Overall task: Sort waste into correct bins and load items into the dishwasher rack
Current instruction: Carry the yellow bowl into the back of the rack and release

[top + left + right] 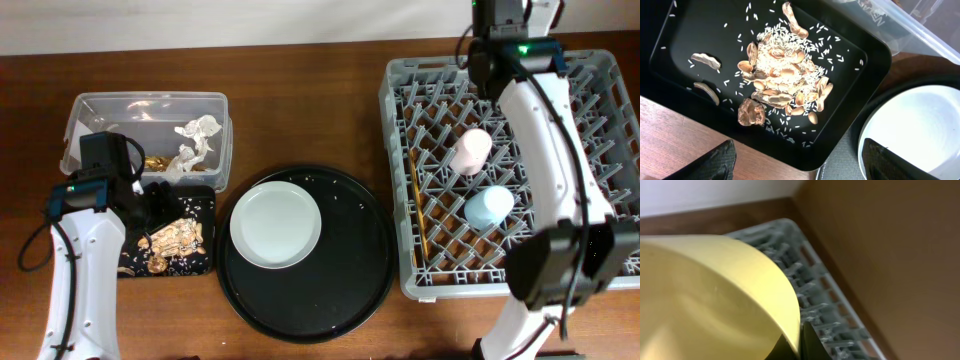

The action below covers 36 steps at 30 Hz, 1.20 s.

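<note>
My left gripper [805, 165] is open and empty, low over the near corner of the shallow black tray [690, 30], which holds brown food scraps [782, 75] and rice. In the overhead view the left gripper [150, 195] is at this tray [200, 205]. The clear tub [100, 110] holds the white tissue [195, 135] and gold wrapper [155, 160]. The plate [275, 227] lies on the round black tray [350, 260]. My right gripper [801, 340] is shut on the yellow bowl [705, 295] over the rack's far edge [810, 280]. The rack [400, 90] holds the pink cup [471, 150], blue cup [488, 207] and chopsticks [418, 205].
The right arm [540, 150] stretches across the rack from the front edge to its far side, and the bowl is hidden in the overhead view. The clear tub's wall [920, 30] and the plate's rim [920, 130] border the black tray on the wooden table [320, 110].
</note>
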{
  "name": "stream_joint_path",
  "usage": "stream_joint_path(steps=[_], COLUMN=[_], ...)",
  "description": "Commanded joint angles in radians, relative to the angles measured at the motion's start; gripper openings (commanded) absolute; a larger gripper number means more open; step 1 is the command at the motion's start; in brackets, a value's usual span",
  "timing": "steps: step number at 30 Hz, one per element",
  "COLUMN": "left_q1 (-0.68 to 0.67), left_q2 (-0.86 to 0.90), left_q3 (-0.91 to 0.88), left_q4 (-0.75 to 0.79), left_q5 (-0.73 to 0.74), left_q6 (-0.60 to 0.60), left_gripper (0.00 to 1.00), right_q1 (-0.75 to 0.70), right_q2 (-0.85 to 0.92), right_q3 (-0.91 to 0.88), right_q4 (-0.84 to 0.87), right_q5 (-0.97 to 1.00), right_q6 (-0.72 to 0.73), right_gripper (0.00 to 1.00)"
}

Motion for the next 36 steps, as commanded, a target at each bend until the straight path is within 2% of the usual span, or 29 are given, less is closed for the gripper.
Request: stream_joint_path(steps=[1, 10, 13, 26, 31, 36], left_q1=[0.004, 0.004, 0.004, 0.004, 0.004, 0.004], left_q2=[-0.013, -0.013, -0.013, -0.013, -0.013, -0.013], left_q3=[0.004, 0.004, 0.004, 0.004, 0.004, 0.004], left_q4=[0.01, 0.014, 0.017, 0.021, 0.021, 0.021], left_q5=[0.011, 0.012, 0.012, 0.023, 0.023, 0.023], left_q6=[-0.01, -0.01, -0.01, -0.01, -0.01, -0.01], left_gripper=[0.8, 0.8, 0.8, 0.8, 0.8, 0.8], right_q1=[-0.015, 0.008, 0.023, 0.08, 0.079, 0.085], right_q2=[0.1, 0.274, 0.279, 0.28, 0.28, 0.281], right_q3=[0.005, 0.005, 0.005, 0.003, 0.003, 0.002], right_q4=[0.016, 0.013, -0.011, -0.043, -0.053, -0.058], right_q5=[0.168, 0.187, 0.185, 0.188, 0.351, 0.286], right_q6=[-0.011, 0.015, 0.077, 0.079, 0.11, 0.135], right_gripper=[0.04, 0.04, 0.04, 0.04, 0.04, 0.04])
